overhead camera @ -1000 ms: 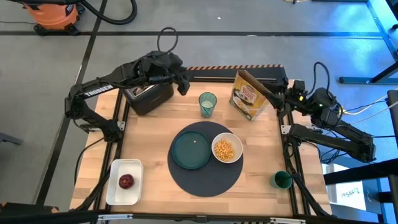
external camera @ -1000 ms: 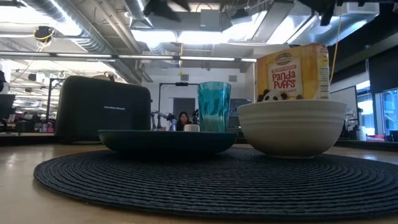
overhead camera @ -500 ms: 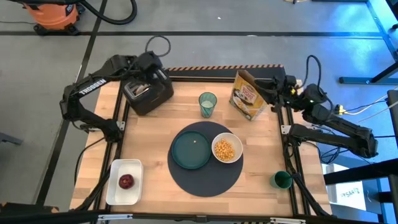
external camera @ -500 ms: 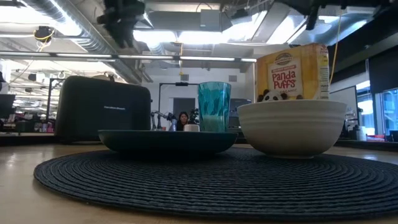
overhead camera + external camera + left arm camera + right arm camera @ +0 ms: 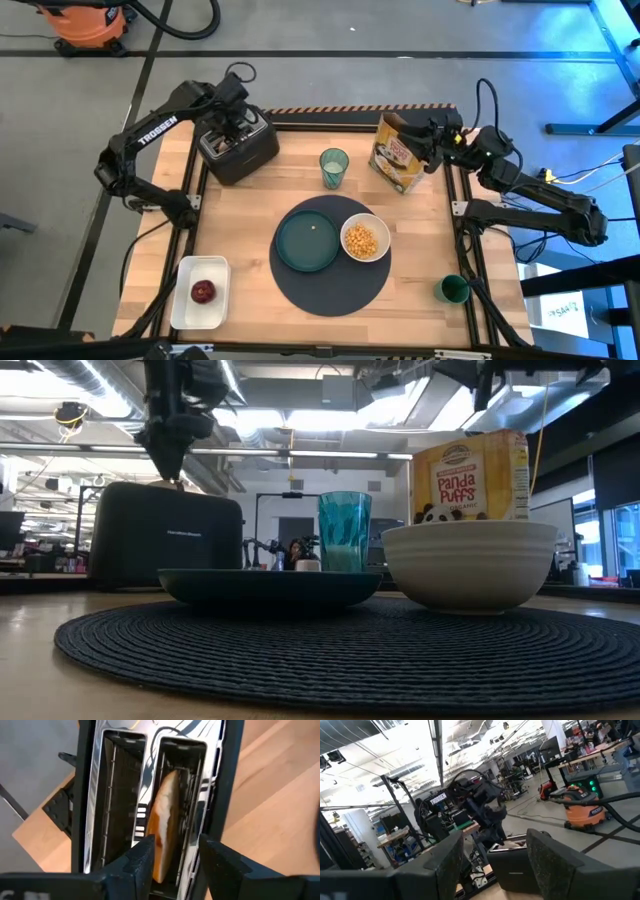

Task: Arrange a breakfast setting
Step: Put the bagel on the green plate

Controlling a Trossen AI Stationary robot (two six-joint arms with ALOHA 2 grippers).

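The left gripper is held directly above the black toaster at the table's far left corner, its 2 dark fingers spread apart and empty, straddling the slot in which a pale, golden-edged bagel slice stands upright; 1 second ago this gripper was seen off to the toaster's right side, so it has been swung over the slots, which suggests the bagel is about to be lifted out for the setting. The right gripper has been drawn in closer to the yellow cardboard cereal box and hangs beside its top with fingers parted and nothing held. On the large round dark-blue woven mat the teal round plate lies bare, and the white bowl beside it holds yellow cereal. The red fruit remains in the white rectangular tray, and the small dark-green mug stands off the mat near the right edge
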